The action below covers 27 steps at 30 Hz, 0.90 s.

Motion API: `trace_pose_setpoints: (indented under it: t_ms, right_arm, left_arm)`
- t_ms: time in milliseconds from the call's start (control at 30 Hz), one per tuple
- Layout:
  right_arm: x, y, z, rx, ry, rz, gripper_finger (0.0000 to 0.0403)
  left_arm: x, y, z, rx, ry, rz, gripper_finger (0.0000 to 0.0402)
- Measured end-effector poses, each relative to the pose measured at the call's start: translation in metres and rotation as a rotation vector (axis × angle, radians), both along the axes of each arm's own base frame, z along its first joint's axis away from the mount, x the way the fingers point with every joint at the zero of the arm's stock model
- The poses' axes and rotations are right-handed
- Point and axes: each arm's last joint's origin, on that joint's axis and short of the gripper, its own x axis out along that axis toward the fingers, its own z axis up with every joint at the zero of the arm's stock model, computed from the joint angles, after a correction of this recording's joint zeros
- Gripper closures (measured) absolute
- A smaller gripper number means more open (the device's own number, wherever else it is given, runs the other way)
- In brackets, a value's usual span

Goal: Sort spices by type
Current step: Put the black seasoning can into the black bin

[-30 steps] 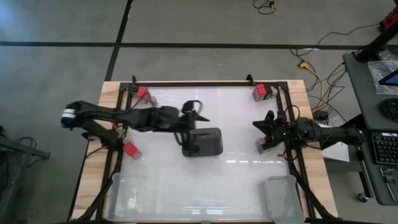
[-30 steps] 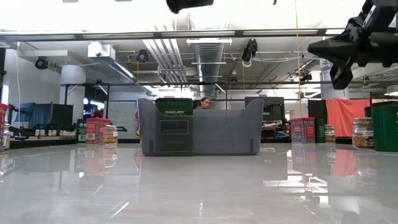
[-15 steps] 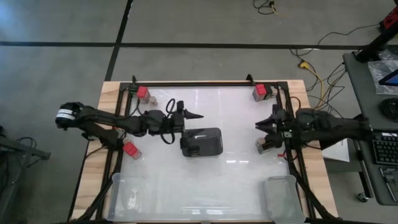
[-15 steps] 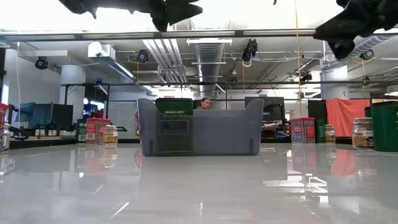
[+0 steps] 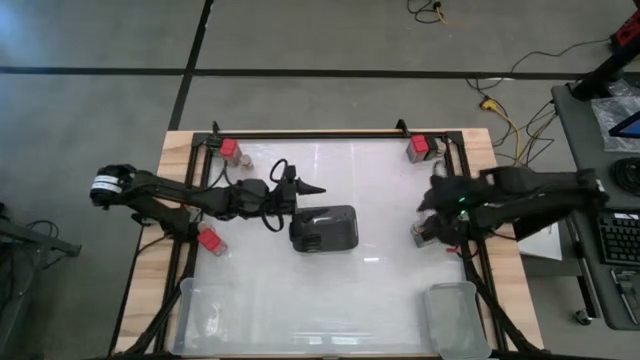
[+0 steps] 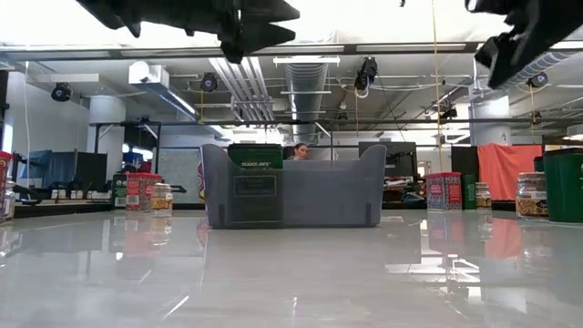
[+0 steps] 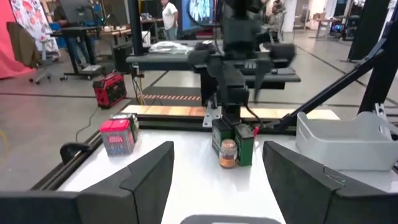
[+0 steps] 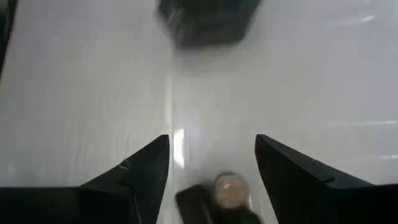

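Spices stand in small groups. A red box (image 5: 229, 148) sits at the far left, another red box (image 5: 418, 148) at the far right, and a third (image 5: 210, 238) by the left rail. A tan-topped jar (image 5: 420, 235) stands by the right rail beside a dark green box (image 7: 244, 144). My right gripper (image 5: 432, 197) hovers open above that jar (image 8: 227, 190), pointing down, and touches nothing. My left gripper (image 5: 305, 188) hangs open in the air, just beyond the far side of the dark holder (image 5: 325, 228).
The dark slotted holder stands on the white tabletop in the middle (image 6: 291, 196). Clear bins sit at the near left (image 5: 215, 310) and the near right (image 5: 455, 318). Black rails (image 5: 470, 260) frame the table. A person shows in the room behind.
My right gripper has opened and moved a little toward the table's near side, tipping down over the jar. My left gripper has pulled back toward the table's left edge, staying open above the holder's far side.
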Motion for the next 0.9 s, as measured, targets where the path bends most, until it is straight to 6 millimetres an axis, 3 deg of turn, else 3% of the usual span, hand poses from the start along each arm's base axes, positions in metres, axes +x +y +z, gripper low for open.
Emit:
trace_pose_setpoints:
  t_ms: [167,400,900]
  right_arm:
    - [0.012,0.017,-0.018,-0.040,0.161,0.121,0.0170]
    - [0.006,0.030,-0.030,-0.088,0.359,0.163,0.0170]
    - [0.000,0.028,-0.049,-0.130,0.439,0.155,0.0170]
  left_arm:
    - [-0.001,0.000,-0.004,-0.009,0.016,0.000,0.0171]
    - [-0.001,0.000,-0.006,-0.023,0.025,0.001,0.0171]
    - [-0.001,0.000,-0.006,-0.037,0.019,0.003,0.0171]
